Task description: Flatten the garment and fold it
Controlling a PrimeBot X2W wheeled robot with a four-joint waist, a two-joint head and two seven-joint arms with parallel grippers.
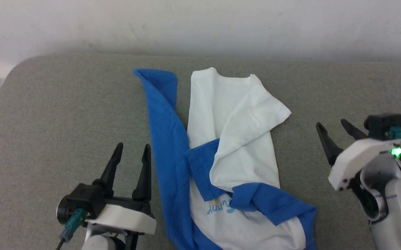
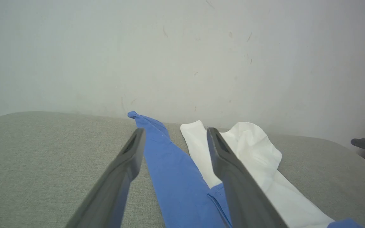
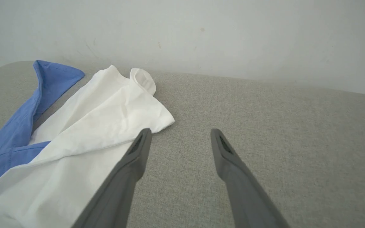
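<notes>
The garment (image 1: 235, 139) lies crumpled in the middle of a grey padded surface (image 1: 65, 114), drawn into a long narrow shape that runs from 12 o'clock down to 6 o'clock in the head view, where its near end passes out of the picture. 1 blue sleeve stretches as a strip along its left side, with its far tip at 11 o'clock. The white body is doubled over on itself, and a loose white flap points out toward 2 o'clock. A second blue sleeve lies across the near part, slanting toward 5 o'clock. Between the 2 sleeves a bit of blue lettering and a tan print peek out, half covered by blue cloth. The left gripper (image 1: 133, 146) sits at 8 o'clock, its 2 dark fingers spread apart with nothing between them. Its right finger is just beside the blue strip's edge; they do not touch. The right gripper (image 1: 332, 123) sits at 3 o'clock, well apart from the garment, fingers likewise spread and empty, tilted toward 11 o'clock. A pale scuffed wall (image 1: 200, 24) stands behind the surface at 12 o'clock.
</notes>
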